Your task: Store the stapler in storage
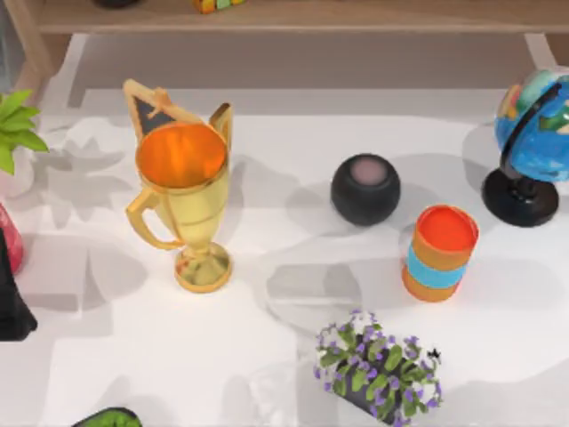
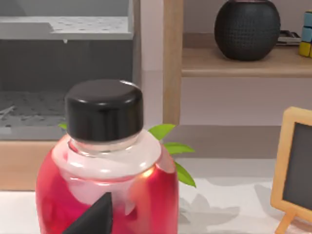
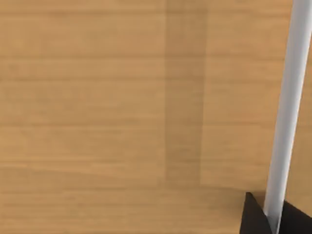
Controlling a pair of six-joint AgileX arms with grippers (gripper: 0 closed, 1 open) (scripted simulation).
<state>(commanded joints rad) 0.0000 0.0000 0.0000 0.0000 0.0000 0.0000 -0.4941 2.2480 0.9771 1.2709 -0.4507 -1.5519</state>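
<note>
While left gripper (image 2: pixel 95 219) faces red bottle (image 2: pixel 107 195), finger state unclear; right gripper (image 3: pixel 265 217) faces wood panel (image 3: pixel 122 97).

Loads of clutter on the white tabletop (image 1: pixel 293 178): a gold trophy cup (image 1: pixel 182 200) on the left with a small chalkboard easel (image 1: pixel 151 111) right behind it, a round black speaker (image 1: pixel 365 189) mid-table, an orange can with a blue band (image 1: pixel 438 253) just beside it, a globe (image 1: pixel 533 142) at the right edge, purple flowers (image 1: pixel 378 366) up front, and a red bottle with a black cap (image 2: pixel 105 165) at far left
</note>
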